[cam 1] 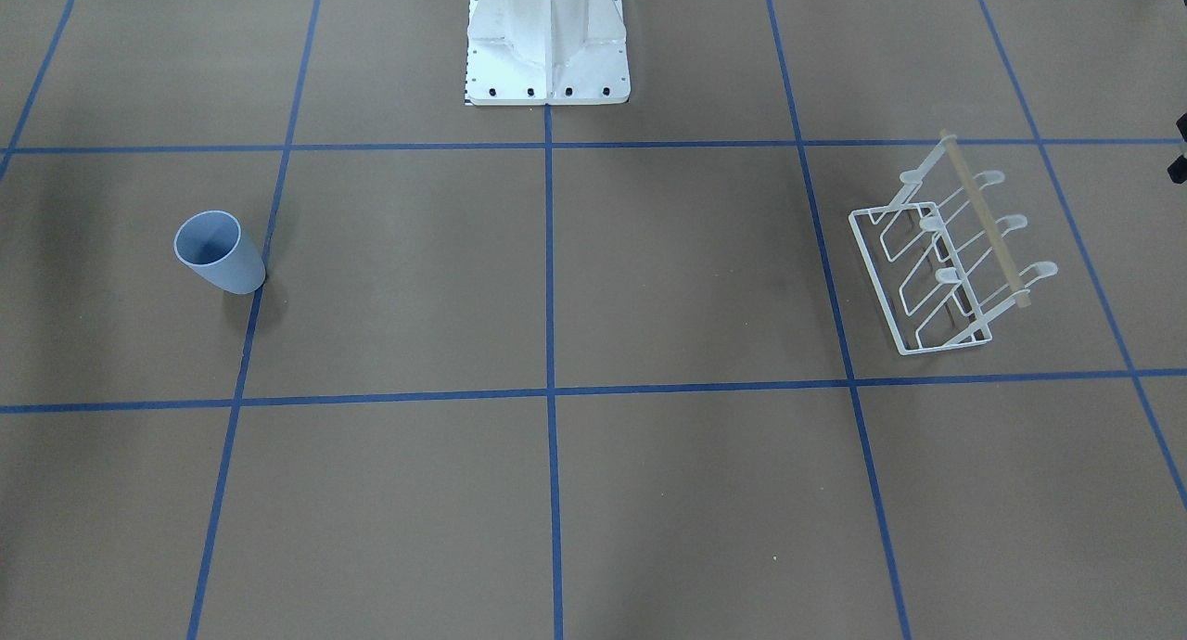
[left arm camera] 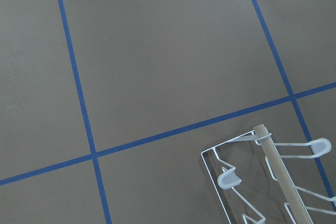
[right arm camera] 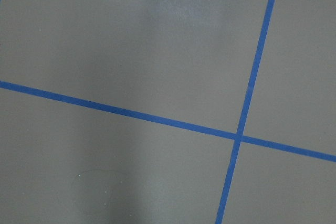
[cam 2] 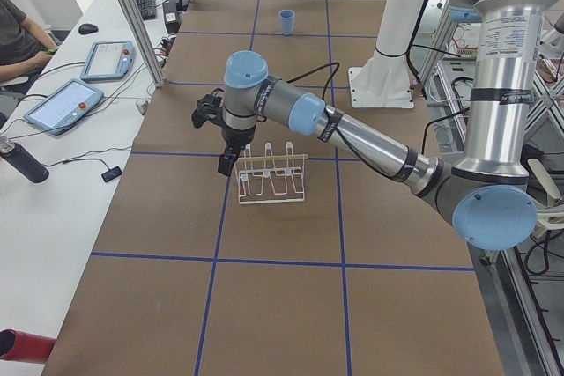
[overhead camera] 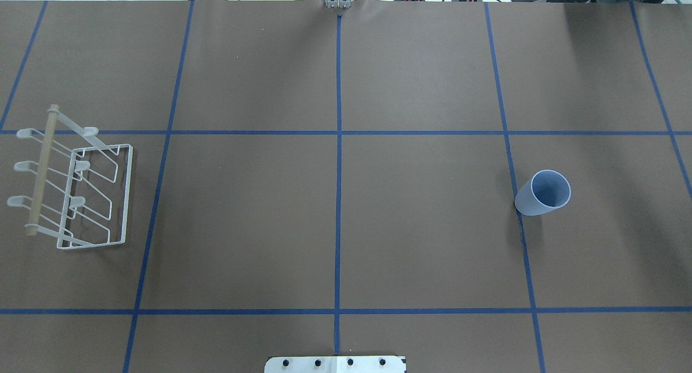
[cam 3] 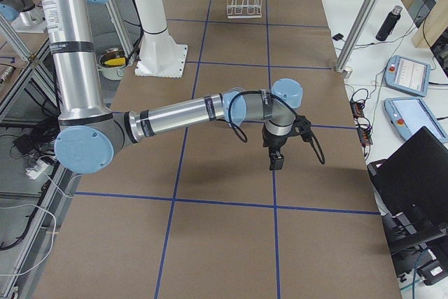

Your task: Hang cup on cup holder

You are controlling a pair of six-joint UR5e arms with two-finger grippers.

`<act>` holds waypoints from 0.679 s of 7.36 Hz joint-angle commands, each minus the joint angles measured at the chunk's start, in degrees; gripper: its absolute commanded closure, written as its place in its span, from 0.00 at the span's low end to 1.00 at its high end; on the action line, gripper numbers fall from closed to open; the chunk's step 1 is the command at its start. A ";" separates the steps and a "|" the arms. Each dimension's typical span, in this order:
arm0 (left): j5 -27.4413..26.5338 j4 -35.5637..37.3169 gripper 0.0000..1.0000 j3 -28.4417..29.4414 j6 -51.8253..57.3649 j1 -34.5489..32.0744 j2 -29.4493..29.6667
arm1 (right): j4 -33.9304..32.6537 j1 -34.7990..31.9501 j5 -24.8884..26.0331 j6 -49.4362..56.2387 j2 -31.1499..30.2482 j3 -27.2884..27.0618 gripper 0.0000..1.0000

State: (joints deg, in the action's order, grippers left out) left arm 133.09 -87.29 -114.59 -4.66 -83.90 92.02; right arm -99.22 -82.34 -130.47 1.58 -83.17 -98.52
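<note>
Brown tabletop (cam 2: pixel 282 297) bears cup (cam 2: pixel 286 21) well apart from left tool (cam 2: pixel 227 165)

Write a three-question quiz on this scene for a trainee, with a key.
1. True or false: the cup lies on its side.
2. How many cups hang on the cup holder? A) none B) one C) two
3. Fill in: the cup holder stands on the robot's ___ side, and the cup on the other.

Key: 1 false, it stands upright with its mouth up; 2 A; 3 left.
</note>
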 commanded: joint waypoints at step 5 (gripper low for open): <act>0.94 -0.87 0.01 2.53 0.09 -0.21 -3.94 | 0.52 0.08 0.13 -0.87 -1.03 -2.81 0.00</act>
State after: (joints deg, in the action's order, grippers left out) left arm 133.95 -88.29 -112.27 -4.55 -84.02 89.34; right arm -98.88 -82.29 -130.48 0.97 -83.94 -100.62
